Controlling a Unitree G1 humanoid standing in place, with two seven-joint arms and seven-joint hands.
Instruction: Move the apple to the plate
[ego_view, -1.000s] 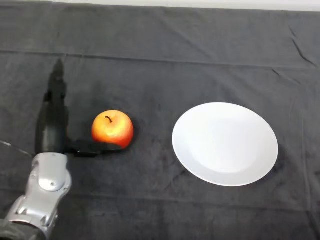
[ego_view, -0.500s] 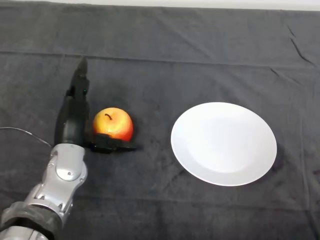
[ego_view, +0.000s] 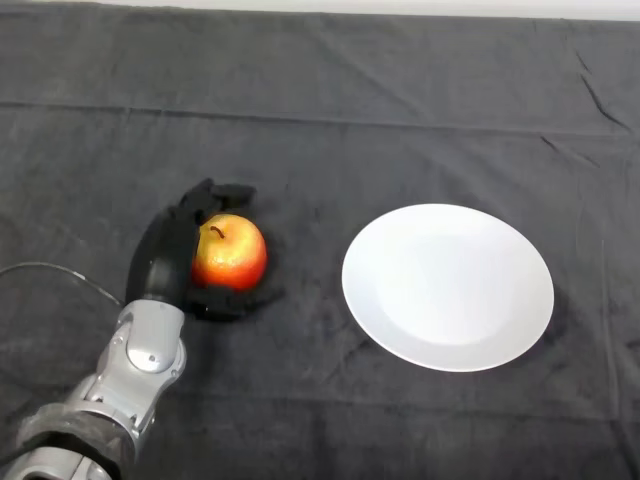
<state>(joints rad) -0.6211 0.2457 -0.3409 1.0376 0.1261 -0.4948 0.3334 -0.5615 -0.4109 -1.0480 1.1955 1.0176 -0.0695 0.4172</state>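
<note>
Dark-clothed table (ego_view: 320, 90) bears apple (ego_view: 232, 254), white plate (ego_view: 448, 287) apart.

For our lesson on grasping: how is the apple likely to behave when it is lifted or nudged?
The apple is round, so it would probably roll if nudged. Its skin looks smooth, so it may slip. The robot hand has fingers curled around it from both sides, which should steady it.

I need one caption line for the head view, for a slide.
The robot hand closes around the apple on the dark cloth, with the white plate to its right.
</note>
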